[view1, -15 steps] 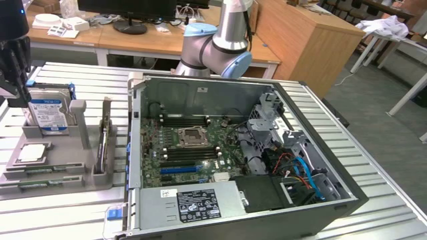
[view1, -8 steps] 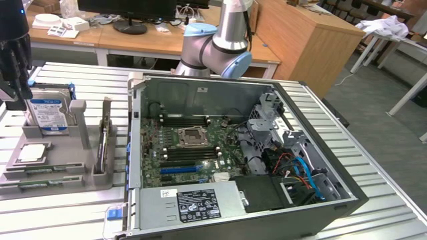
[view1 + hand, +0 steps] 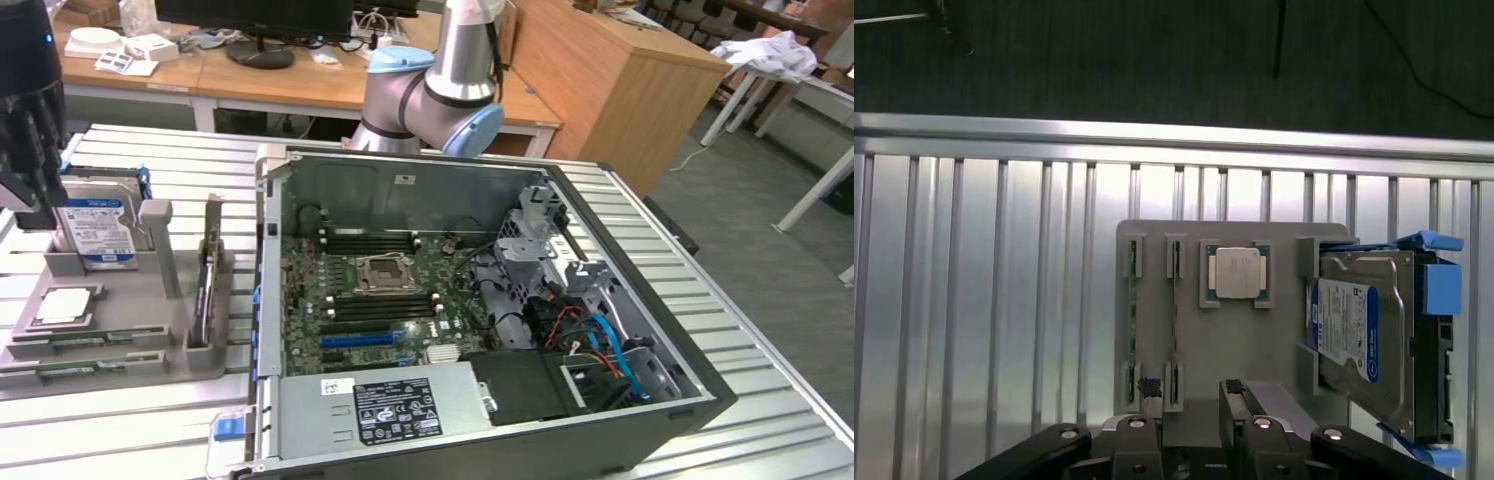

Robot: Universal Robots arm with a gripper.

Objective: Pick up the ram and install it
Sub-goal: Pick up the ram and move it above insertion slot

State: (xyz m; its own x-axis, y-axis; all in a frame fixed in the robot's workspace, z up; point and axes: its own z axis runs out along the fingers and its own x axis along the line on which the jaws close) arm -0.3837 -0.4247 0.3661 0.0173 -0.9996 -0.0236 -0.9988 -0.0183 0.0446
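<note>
Two thin green ram sticks (image 3: 1133, 320) (image 3: 1175, 322) lie edge-up in narrow slots of a grey tray (image 3: 1274, 345). In the exterior view the ram sticks (image 3: 83, 341) sit at the tray's near end. My black gripper (image 3: 30, 190) hangs at the exterior view's far left, above the tray's far end by the hard drive. In the wrist view my gripper (image 3: 1189, 432) is open above the tray's edge, nothing between its fingers (image 3: 1235, 400). The open computer case (image 3: 274, 300) holds the motherboard with its long black memory slots (image 3: 380, 243).
A silver-and-blue hard drive (image 3: 1364, 335) stands in the tray beside a square processor (image 3: 1237, 272). An upright slotted holder (image 3: 207, 285) lines the tray's side nearest the case. The ribbed metal table (image 3: 974, 300) surrounds the tray. The arm's base (image 3: 427, 95) rises behind the case.
</note>
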